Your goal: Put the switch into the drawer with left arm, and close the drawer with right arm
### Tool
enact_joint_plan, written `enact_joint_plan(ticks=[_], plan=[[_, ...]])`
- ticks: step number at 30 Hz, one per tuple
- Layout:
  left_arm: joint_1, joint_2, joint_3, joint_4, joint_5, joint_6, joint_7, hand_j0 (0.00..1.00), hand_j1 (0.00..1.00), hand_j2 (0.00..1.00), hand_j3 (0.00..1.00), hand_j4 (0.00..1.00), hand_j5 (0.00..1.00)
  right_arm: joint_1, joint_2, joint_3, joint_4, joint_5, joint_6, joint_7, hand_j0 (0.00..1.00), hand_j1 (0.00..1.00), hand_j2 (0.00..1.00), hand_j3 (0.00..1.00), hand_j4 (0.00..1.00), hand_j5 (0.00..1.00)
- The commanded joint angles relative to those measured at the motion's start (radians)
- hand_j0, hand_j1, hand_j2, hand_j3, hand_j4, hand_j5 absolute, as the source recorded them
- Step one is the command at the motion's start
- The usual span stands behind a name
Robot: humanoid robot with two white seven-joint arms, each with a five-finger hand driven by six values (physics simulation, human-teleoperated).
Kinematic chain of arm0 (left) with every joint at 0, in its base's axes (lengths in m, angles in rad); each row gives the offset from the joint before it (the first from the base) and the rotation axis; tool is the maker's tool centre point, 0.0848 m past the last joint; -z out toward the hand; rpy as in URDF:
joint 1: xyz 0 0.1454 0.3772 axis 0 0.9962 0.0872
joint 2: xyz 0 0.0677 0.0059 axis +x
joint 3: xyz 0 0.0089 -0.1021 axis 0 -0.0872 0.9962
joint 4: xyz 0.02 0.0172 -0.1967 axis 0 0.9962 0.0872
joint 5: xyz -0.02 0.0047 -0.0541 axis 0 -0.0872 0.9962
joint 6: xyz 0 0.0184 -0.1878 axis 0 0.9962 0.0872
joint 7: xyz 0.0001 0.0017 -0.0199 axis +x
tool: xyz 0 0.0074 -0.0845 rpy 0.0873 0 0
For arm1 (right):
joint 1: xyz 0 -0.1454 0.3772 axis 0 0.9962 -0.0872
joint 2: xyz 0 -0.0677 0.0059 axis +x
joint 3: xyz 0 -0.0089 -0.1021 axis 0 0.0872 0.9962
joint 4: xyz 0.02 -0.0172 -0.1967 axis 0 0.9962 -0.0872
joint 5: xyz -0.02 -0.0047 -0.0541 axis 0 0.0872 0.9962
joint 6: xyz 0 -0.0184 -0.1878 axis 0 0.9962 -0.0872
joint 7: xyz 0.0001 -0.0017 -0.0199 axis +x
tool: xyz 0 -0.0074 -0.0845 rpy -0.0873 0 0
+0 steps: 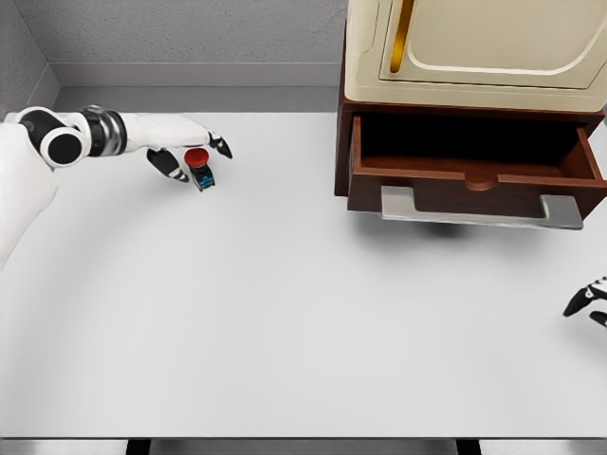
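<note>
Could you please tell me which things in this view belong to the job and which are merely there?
Job: switch, between the left robot hand's open fingers; open drawer; right robot hand, at the right edge.
Merely there: cabinet door; table.

Head view, steeply down over table (pixel 285 313)

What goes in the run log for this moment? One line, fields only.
left hand: open around switch, far left of table | drawer: open | right hand: at right edge

Left hand (pixel 190 152) fingers open around switch, right hand (pixel 590 303) at right edge
</note>
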Motion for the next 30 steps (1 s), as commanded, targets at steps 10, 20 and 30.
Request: enact_joint_plan(ticks=[10,20,30], plan=[[0.0,0.0,-0.001,0.001,0.0,0.003,0.0,0.7,0.7,0.7,0.7,0.7,0.7,-0.003,-0.002,-0.038,-0.004,-0.058,0.003,0.0,0.49,0.49,0.49,0.49,0.49,0.49],[0.002,0.006,-0.002,-0.007,0.0,0.003,0.0,0.48,0.48,0.48,0.48,0.48,0.48,-0.005,-0.041,-0.063,-0.004,-0.116,0.003,0.0,0.51,0.51,0.51,0.51,0.51,0.51],[-0.006,0.01,-0.007,-0.016,0.003,0.003,0.0,0.38,0.38,0.38,0.38,0.38,0.38,-0.005,-0.065,-0.065,-0.004,-0.132,0.003,0.0,0.51,0.51,0.51,0.51,0.51,0.51]])
